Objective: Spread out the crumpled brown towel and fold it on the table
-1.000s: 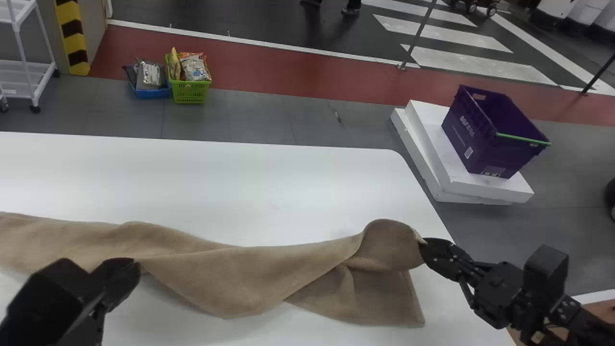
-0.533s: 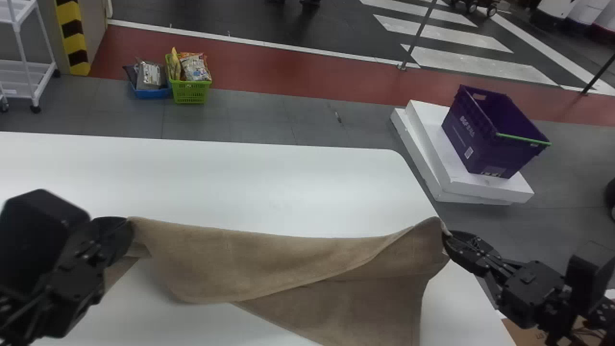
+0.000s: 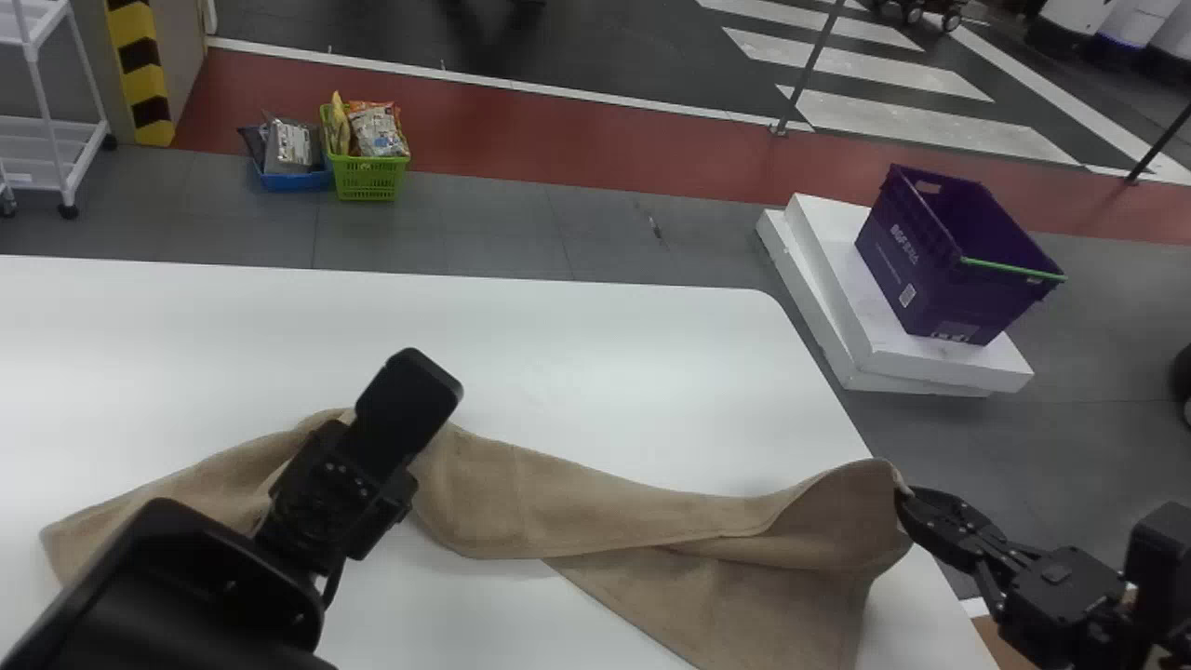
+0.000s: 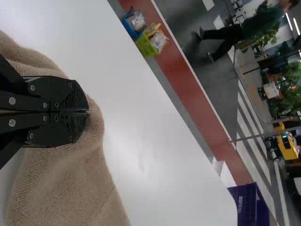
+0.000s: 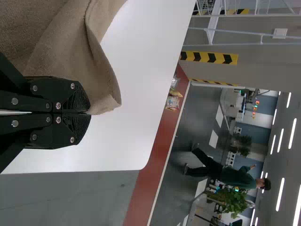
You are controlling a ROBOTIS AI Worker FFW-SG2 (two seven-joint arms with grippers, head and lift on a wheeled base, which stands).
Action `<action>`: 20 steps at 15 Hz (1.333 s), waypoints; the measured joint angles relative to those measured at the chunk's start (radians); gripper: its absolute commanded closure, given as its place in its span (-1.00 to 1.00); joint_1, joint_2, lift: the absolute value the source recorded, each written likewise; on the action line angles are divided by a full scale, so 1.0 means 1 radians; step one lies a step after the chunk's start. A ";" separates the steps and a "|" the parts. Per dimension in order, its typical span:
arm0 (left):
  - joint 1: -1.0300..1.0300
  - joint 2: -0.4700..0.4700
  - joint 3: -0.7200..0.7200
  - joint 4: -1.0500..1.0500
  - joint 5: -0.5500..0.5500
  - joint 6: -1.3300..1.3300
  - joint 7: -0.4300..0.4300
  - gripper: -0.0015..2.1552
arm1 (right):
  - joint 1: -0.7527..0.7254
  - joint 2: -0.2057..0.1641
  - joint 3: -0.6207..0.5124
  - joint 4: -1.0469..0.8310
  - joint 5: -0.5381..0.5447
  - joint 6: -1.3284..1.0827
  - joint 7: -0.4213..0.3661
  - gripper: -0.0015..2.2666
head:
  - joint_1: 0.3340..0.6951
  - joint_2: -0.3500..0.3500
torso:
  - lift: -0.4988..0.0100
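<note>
The brown towel (image 3: 651, 512) lies stretched in loose folds across the white table (image 3: 558, 354), its left part partly behind my left arm. My left gripper (image 3: 340, 502) is over the towel at left, its fingertips hidden there by its own arm. In the left wrist view the left gripper (image 4: 87, 111) is shut on the far edge of the towel (image 4: 70, 188). At the table's right edge my right gripper (image 3: 903, 498) holds the towel's corner, slightly raised. From the right wrist view, the right gripper (image 5: 88, 113) is closed on that corner of the towel (image 5: 66, 42).
Beyond the table's right edge a purple crate (image 3: 949, 261) stands on white slabs (image 3: 884, 344). A green basket (image 3: 368, 177) and a blue one (image 3: 293, 177) with packets are on the floor behind. A white cart (image 3: 56, 121) stands at the far left.
The left arm has moved right and inward over the table, first lifting the towel's left part. The right gripper has shifted right and slightly nearer, drawing its corner along; the towel's right part hangs wider.
</note>
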 measured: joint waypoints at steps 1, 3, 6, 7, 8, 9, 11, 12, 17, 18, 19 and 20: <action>-0.007 0.000 -0.005 0.040 0.000 -0.040 0.023 -0.72 | -0.001 0.000 0.003 0.003 -0.002 0.000 -0.001 0.72 | 1.00 -1.00 | 0.46; 0.009 -0.001 0.000 0.041 0.001 -0.065 0.035 -0.99 | -0.007 0.002 0.012 0.003 -0.002 0.001 -0.001 0.72 | 1.00 -1.00 | 0.46; 0.110 0.046 0.067 -0.108 0.011 -0.062 0.015 -0.97 | -0.017 0.002 0.026 0.002 0.006 0.003 -0.001 0.72 | 1.00 -1.00 | 0.46; 0.153 0.073 0.103 -0.160 0.019 -0.062 0.009 -0.92 | -0.021 0.000 0.031 0.002 0.008 0.003 -0.001 0.72 | 1.00 -1.00 | 0.46; 0.192 0.093 0.134 -0.199 0.024 -0.063 0.007 -0.92 | -0.027 -0.001 0.035 0.003 0.010 0.005 0.000 0.72 | 1.00 -1.00 | 0.46; 0.237 0.118 0.163 -0.239 0.029 -0.065 0.005 -0.93 | -0.034 -0.001 0.041 0.003 0.011 0.008 0.000 0.72 | 1.00 -1.00 | 0.46; 0.319 0.165 0.215 -0.300 0.056 -0.098 -0.020 -0.93 | -0.044 -0.001 0.055 0.003 0.016 0.014 0.000 0.72 | 1.00 -1.00 | 0.46; 0.356 0.180 0.241 -0.323 0.076 -0.118 -0.032 -0.92 | -0.048 -0.001 0.064 0.003 0.021 0.016 -0.001 0.72 | 1.00 -1.00 | 0.46; 0.457 0.196 0.269 -0.440 0.163 -0.120 -0.129 -0.47 | -0.053 0.005 0.091 0.005 0.038 0.028 -0.001 0.72 | 1.00 -1.00 | 0.46; 0.464 0.196 0.257 -0.455 0.167 -0.102 -0.140 -0.44 | -0.051 0.006 0.091 0.004 0.038 0.028 -0.001 0.72 | 1.00 -1.00 | 0.46; 0.469 0.195 0.238 -0.464 0.168 -0.083 -0.143 -0.44 | -0.048 0.006 0.087 0.004 0.038 0.028 0.000 0.72 | 1.00 -1.00 | 0.46; 0.471 0.194 0.221 -0.466 0.169 -0.074 -0.143 -0.44 | -0.045 0.006 0.084 0.004 0.038 0.028 0.001 0.72 | 1.00 -1.00 | 0.46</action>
